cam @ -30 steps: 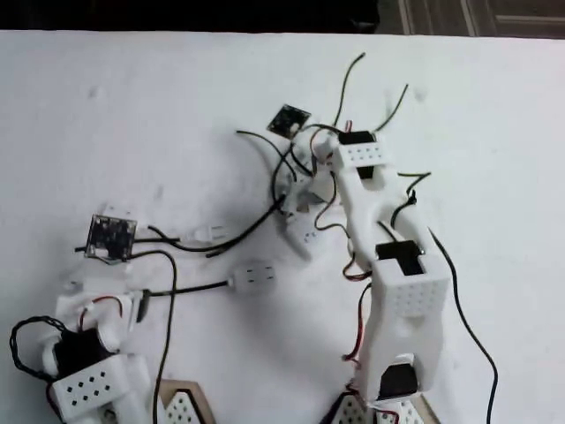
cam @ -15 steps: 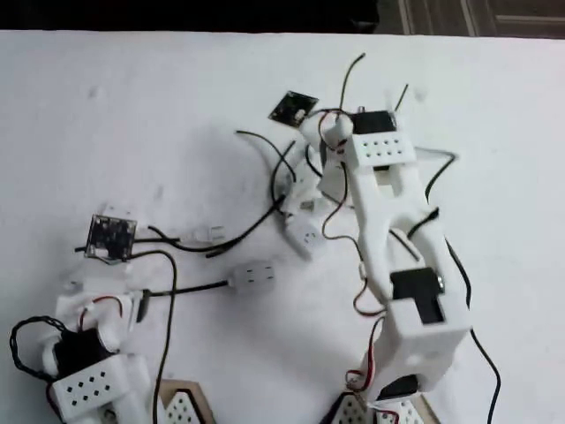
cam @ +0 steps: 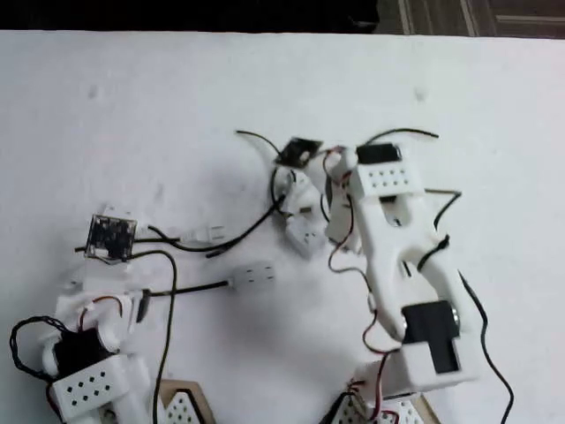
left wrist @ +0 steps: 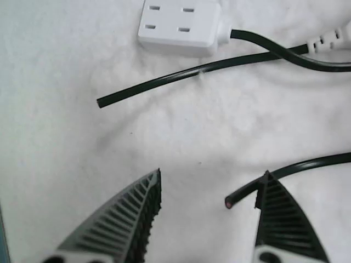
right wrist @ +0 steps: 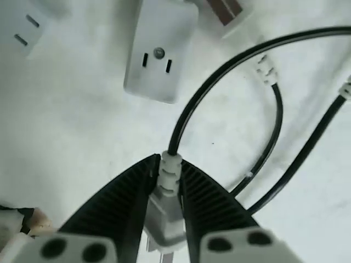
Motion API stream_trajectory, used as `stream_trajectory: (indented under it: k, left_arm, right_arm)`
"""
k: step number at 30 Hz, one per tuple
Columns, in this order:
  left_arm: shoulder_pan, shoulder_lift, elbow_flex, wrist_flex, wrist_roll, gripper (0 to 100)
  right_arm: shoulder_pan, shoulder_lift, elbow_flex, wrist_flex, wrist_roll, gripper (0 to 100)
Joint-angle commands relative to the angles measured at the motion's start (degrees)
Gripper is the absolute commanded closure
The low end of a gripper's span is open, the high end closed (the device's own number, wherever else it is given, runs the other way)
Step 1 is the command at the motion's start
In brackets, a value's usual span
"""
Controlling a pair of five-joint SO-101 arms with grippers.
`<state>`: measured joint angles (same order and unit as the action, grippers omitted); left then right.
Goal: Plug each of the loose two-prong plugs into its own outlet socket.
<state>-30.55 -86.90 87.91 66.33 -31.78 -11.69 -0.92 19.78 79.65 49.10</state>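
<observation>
Right gripper (right wrist: 169, 164) is clamping a two-prong plug (right wrist: 163, 219), presumably to steer it into the outlet socket (right wrist: 159, 52); left gripper (left wrist: 213, 174) is hanging wide open.

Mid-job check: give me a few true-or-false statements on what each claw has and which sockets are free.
1. The right claw is shut on a white plug. True.
2. The left claw grips a cord. False: it is open and grips nothing; a cut black cord end lies near it.
3. The four-slot outlet block near the left claw has a plug in it. False: all its slots are empty.
4. The outlet socket ahead of the held plug is empty. True.
</observation>
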Motion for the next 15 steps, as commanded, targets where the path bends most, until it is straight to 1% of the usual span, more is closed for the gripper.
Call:
stream_trajectory:
  k: [1,6,11,13,15]
  left_arm:
    - [-0.04,-0.48,-0.26,-1.05,0.62,72]
    - [-0.04,-0.48,-0.26,-1.05,0.62,72]
    - [-0.04,-0.48,-0.26,-1.05,0.53,72]
    - [-0.04,-0.48,-0.26,-1.05,0.53,72]
    - [-0.04,-0.48,-0.26,-1.05,0.53,72]
  right_arm:
    - [0.84,-6.11,6.95,-6.73,-0.09,98.1]
    - [0.84,-9.45,14.68,-14.37,-0.53,98.1]
    - [0.84,-9.54,18.46,-20.70,-8.00,98.1]
    - [0.84,-9.54,18.64,-21.49,-10.20,98.0]
    - [0.48,-9.54,18.64,-21.49,-11.96,95.4]
